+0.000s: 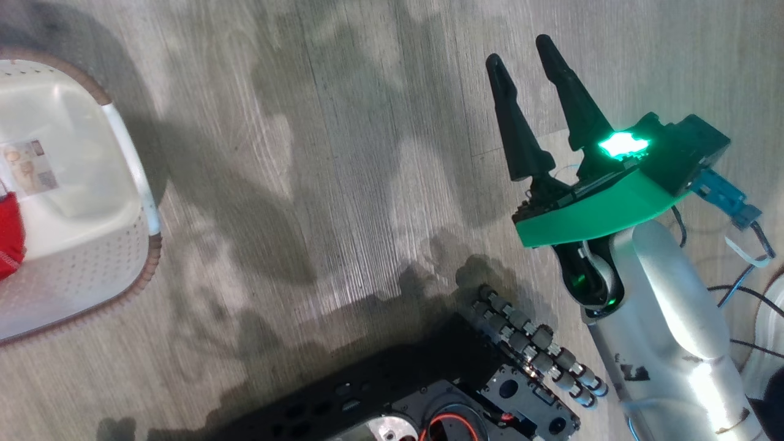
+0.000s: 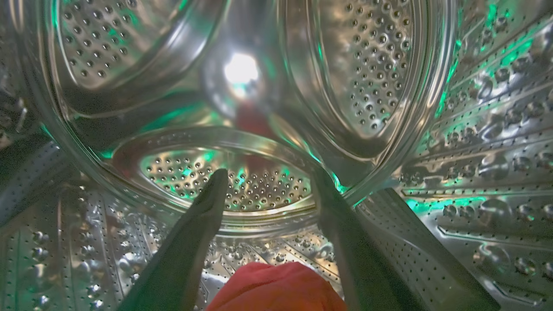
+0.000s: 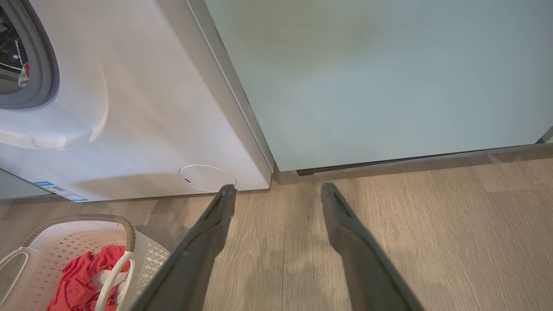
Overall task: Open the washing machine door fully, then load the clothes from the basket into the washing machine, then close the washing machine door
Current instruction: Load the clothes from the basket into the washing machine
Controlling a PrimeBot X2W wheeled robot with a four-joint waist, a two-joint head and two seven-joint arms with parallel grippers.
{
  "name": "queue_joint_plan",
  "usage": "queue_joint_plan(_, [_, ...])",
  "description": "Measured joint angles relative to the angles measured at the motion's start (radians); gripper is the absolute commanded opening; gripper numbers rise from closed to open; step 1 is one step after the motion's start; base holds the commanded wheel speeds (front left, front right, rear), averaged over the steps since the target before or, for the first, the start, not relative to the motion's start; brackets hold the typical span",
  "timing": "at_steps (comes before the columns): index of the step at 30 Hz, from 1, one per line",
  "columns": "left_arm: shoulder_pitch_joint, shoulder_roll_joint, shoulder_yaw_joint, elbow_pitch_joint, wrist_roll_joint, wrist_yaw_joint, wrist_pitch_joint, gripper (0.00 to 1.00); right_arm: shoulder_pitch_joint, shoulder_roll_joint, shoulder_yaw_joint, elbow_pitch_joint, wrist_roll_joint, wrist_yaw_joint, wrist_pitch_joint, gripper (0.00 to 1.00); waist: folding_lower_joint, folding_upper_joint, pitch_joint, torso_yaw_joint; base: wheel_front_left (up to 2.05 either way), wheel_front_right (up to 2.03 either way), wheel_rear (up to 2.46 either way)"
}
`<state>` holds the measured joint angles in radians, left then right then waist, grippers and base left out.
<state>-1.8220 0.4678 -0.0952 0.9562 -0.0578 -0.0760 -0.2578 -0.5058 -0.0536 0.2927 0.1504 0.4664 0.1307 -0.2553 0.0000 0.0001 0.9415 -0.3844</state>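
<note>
Red fabric first: a bright red soft garment (image 2: 276, 287) lies crumpled on the bottom of the perforated stainless-steel drum (image 2: 367, 65) of the white front-loading washing machine (image 3: 129, 108), at six o'clock in the left wrist view. The left gripper (image 2: 268, 179) hangs over it released. Its two long dark fingers (image 2: 190, 242) rise from seven and five o'clock and stand wide apart, with nothing between their tips but the drum's back wall. The garment sits low between the finger roots, nearer the wrist than the tips. It is cut off by the edge of the view, so I cannot tell whether it brushes a finger, though it looks dropped rather than pinched. The arm reaches this deep, I judge, so that the load lands well past the grey rubber door seal (image 3: 47, 65).

Outward from the machine, a small white perforated plastic basket with a brown rim (image 3: 82, 218) stands on the pale wood-grain floor (image 3: 432, 237) at seven o'clock in the right wrist view. It is just in front of the machine, probably to keep each carry short. A second red cloth (image 3: 82, 280) lies bunched inside it, so loading looks unfinished.

The right gripper (image 3: 278, 192) is spread open and empty, poised above bare floor at two o'clock in the head view. It is well apart from the basket and likely parked out of the left arm's way. A flat pale teal cabinet (image 3: 367, 77) stands beside the machine at twelve to three o'clock.
</note>
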Motion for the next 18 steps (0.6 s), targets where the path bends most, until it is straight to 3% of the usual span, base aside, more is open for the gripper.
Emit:
queue_joint_plan(5, [0.030,-0.009,0.001,-0.025,-0.018,-0.006,0.000,1.00,0.000,0.000,-0.008,0.002,-0.010,0.000,0.000,1.00,0.0000,0.0000,-0.022,0.015,0.00,0.00,0.00])
queue_joint_plan(18, [0.290,-0.080,0.008,-0.040,-0.092,-0.037,0.000,1.00,0.005,0.000,-0.067,0.027,-0.084,0.000,0.000,1.00,0.0000,0.0000,-0.130,0.082,0.00,0.00,0.00])
